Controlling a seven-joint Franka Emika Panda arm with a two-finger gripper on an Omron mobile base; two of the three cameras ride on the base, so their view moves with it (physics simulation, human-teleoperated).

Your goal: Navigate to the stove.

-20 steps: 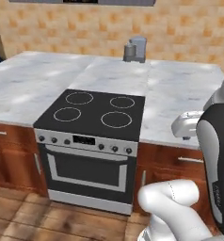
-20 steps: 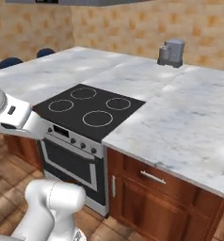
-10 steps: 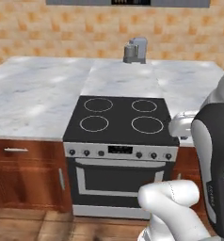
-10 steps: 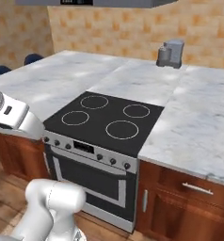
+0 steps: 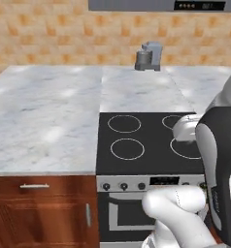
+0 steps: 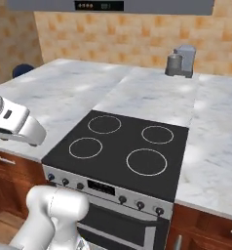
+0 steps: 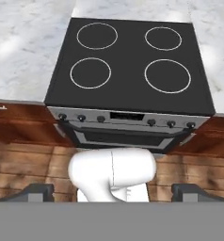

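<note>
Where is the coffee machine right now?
The coffee machine stands at the back of the marble counter against the tiled wall, behind the stove and toward its right.

A home kitchen: stove (image 6: 123, 151) set in marble counters (image 6: 74, 93), wood cabinets (image 5: 40, 213), tiled wall (image 5: 64, 38).

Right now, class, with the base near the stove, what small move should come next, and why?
Probably a short final creep forward, then stop: the stove lies nearly centred ahead in the hand view, its knob panel facing the base, so little turning seems needed.
</note>
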